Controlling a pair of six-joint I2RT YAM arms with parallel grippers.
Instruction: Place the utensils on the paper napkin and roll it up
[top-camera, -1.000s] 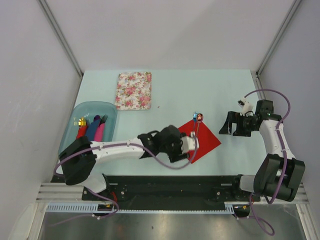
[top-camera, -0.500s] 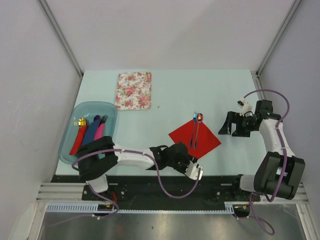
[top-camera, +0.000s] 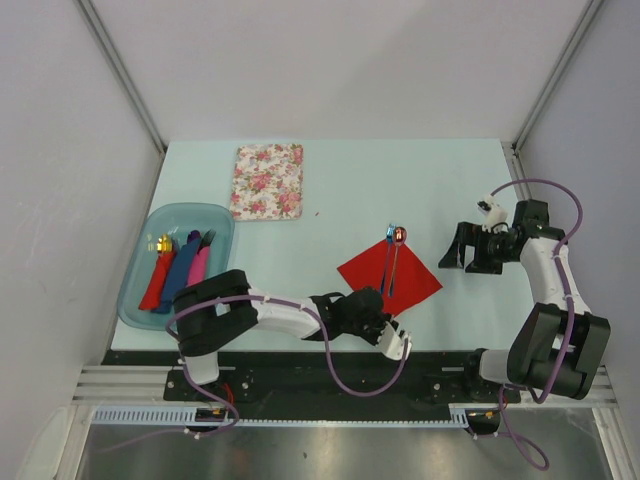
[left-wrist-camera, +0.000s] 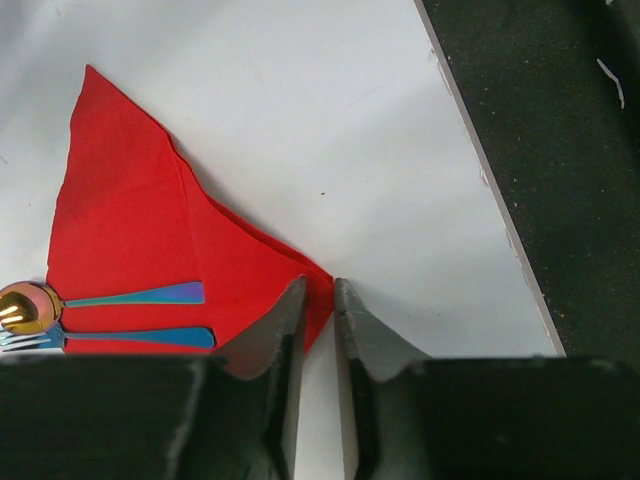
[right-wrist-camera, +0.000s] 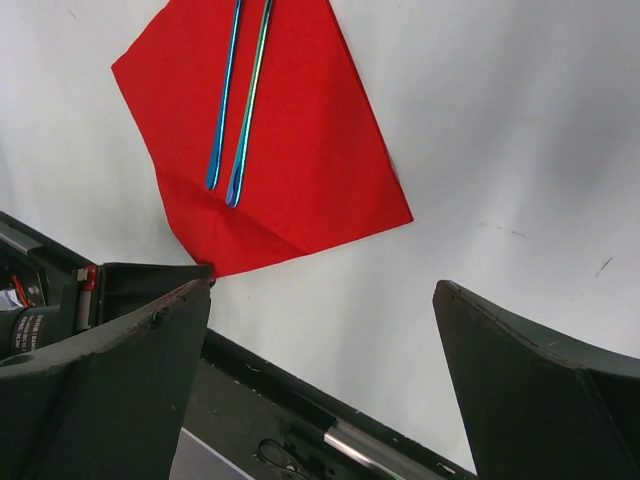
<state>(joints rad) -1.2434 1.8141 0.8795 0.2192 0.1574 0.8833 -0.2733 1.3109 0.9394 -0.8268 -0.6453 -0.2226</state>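
The red paper napkin (top-camera: 415, 278) lies as a diamond on the pale table, right of centre. On it, side by side, lie the blue fork (top-camera: 385, 268) and the red-gold-headed spoon (top-camera: 395, 262), heads at the far corner. In the left wrist view the spoon (left-wrist-camera: 130, 296) and fork (left-wrist-camera: 135, 337) lie on the napkin (left-wrist-camera: 130, 220). My left gripper (left-wrist-camera: 320, 286) (top-camera: 388, 325) is at the napkin's near corner, its jaws pinched to a slim gap with that corner between them. My right gripper (top-camera: 452, 250) (right-wrist-camera: 322, 290) hovers wide open just right of the napkin (right-wrist-camera: 310, 150), holding nothing.
A teal tray (top-camera: 222, 215) at the left holds red, blue and pink rolls, one with a gold-tipped utensil. A floral cloth (top-camera: 267, 181) lies at the back. The black base rail (top-camera: 300, 365) runs along the near edge, just in front of my left gripper.
My left arm has come down to the napkin's near corner, and its jaws have closed from wide to nearly together. The right arm has not moved.
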